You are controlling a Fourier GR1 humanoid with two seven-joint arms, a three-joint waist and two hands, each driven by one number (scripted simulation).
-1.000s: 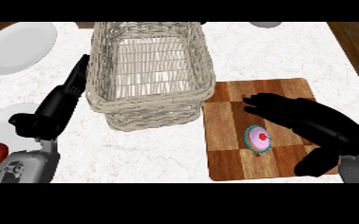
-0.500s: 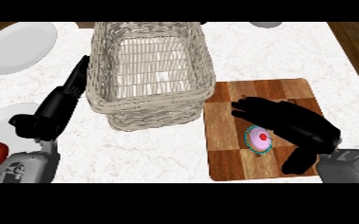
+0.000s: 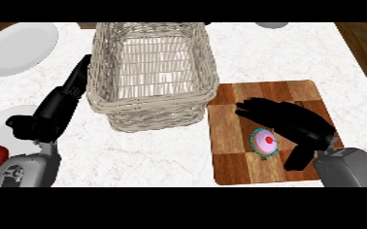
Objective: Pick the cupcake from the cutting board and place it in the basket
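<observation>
A small cupcake (image 3: 264,142) with pink icing, a red cherry and a teal wrapper sits on the checkered wooden cutting board (image 3: 237,165) at the right. My right hand (image 3: 297,122) lies over the board just right of the cupcake, fingers stretched toward the board's far left part and thumb pointing down beside the cupcake; it is open and not curled round it. The empty wicker basket (image 3: 154,73) stands left of the board. My left hand (image 3: 61,104) rests open against the basket's left wall, fingers pointing up.
A white plate (image 3: 25,46) lies at the far left. A grey dish (image 3: 271,24) shows at the top edge. A round white thing (image 3: 14,114) peeks out by my left wrist. White marble counter (image 3: 158,160) lies in front of the basket.
My right hand has slid left and back over the board, closing in on the cupcake's right side. The cupcake, the basket and my left hand have stayed put.
</observation>
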